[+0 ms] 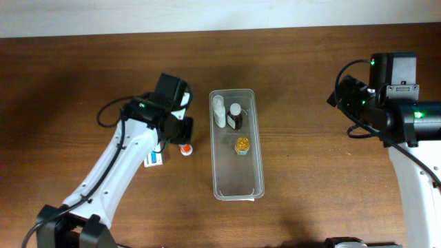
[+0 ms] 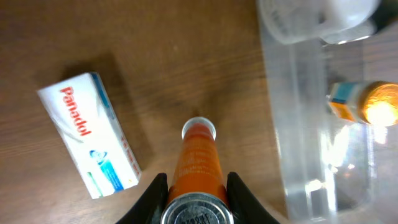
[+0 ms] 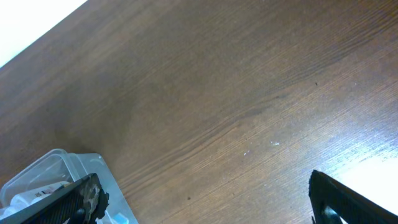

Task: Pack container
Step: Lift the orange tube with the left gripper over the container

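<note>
The clear plastic container [image 1: 236, 184] lies lengthwise at the table's middle. Inside it are a white bottle [image 1: 219, 110], a dark bottle with a white cap [image 1: 236, 117] and a small jar with a gold lid [image 1: 242, 145]. My left gripper [image 1: 180, 138] is left of the container and shut on an orange tube [image 2: 198, 168] with a white cap, held lengthwise between the fingers. The container wall [image 2: 292, 124] shows at the right of the left wrist view. My right gripper [image 3: 205, 205] is open and empty, high at the table's far right, away from the container [image 3: 56, 163].
A small white medicine box with red and blue print [image 1: 154, 160] lies on the table left of the orange tube; it also shows in the left wrist view [image 2: 87, 134]. The table's far edge meets a white wall at the top.
</note>
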Action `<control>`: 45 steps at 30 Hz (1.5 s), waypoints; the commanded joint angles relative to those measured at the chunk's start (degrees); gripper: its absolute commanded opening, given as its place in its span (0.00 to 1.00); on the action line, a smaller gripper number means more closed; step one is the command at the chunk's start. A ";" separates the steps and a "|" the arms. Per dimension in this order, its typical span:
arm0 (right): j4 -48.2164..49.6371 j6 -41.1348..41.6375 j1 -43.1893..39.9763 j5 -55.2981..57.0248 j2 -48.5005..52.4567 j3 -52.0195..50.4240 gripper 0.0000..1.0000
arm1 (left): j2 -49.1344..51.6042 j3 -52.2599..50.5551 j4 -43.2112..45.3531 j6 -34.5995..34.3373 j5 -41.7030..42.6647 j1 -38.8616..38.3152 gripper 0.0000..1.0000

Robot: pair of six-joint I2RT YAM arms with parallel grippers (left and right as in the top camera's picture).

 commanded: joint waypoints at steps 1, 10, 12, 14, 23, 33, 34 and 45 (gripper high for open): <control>-0.07 0.07 -0.37 -0.13 0.09 0.61 0.98 | -0.04 8.41 -2.73 0.26 0.07 -0.46 0.01; -0.07 0.07 -0.37 -0.13 0.11 0.61 0.98 | -0.04 22.18 -7.21 0.31 -0.11 -8.63 0.01; -0.07 0.07 -0.37 -0.13 0.11 0.61 0.98 | -0.04 23.06 -7.06 0.31 -1.22 -11.10 0.01; -0.07 0.07 -0.37 -0.13 0.11 0.61 0.99 | -0.04 23.08 -7.04 0.28 -2.69 -13.57 0.01; -0.07 0.07 -0.37 -0.13 0.11 0.61 0.98 | 2.99 23.06 -8.76 0.26 -7.08 -18.01 0.01; -0.07 0.07 -0.37 -0.13 0.11 0.61 0.99 | 13.51 23.06 -8.87 0.26 -7.10 -18.01 0.00; -0.07 0.07 -0.37 -0.13 0.11 0.61 0.99 | 14.38 23.06 -8.66 0.26 -7.13 -17.99 0.00; -0.07 0.07 -0.37 -0.13 0.09 0.61 0.98 | 19.54 23.06 -4.20 0.26 -9.01 -18.01 0.00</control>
